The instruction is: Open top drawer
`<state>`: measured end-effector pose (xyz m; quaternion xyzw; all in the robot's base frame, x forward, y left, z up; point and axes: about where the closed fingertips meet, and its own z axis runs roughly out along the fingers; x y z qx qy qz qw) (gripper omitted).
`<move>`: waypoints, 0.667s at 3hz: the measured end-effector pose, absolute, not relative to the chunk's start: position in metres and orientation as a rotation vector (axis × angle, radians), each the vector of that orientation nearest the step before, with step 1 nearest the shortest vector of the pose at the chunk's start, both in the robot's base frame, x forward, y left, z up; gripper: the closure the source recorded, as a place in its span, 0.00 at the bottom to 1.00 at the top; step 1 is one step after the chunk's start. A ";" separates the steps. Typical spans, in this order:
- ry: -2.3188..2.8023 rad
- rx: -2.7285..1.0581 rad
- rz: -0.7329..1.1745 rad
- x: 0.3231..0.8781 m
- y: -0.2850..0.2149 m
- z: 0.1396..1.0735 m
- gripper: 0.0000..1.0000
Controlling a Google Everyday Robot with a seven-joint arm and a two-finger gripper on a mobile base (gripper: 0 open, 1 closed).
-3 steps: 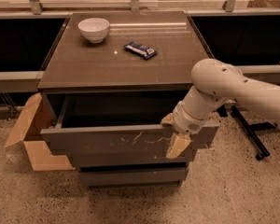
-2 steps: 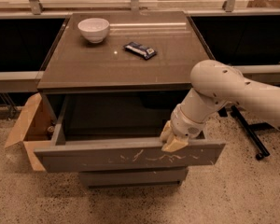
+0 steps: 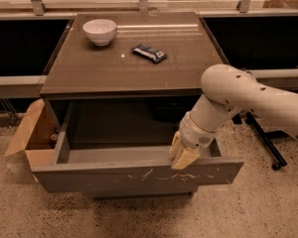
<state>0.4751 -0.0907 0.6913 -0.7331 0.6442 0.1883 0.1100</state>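
Observation:
The top drawer (image 3: 114,177) is a wide grey-brown drawer with pale squiggly scratches on its front panel. It stands pulled far out of the cabinet (image 3: 124,73), and its inside looks bare. My gripper (image 3: 181,153) is at the top edge of the front panel, right of the middle. One tan finger is inside the drawer and one is over the panel's front, with the gripper open astride the edge. My white arm (image 3: 238,95) reaches in from the right.
A white bowl (image 3: 100,31) and a dark snack packet (image 3: 149,53) lie on the cabinet top. An open cardboard box (image 3: 32,138) stands against the cabinet's left side. Black chair legs (image 3: 263,140) stand on the speckled floor to the right.
The top drawer has slid further out toward the camera, and my gripper has moved with it, staying on its front edge.

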 end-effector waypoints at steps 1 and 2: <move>1.886 -2.153 0.547 0.476 -0.093 0.696 0.00; 1.870 -2.149 0.534 0.478 -0.099 0.707 0.00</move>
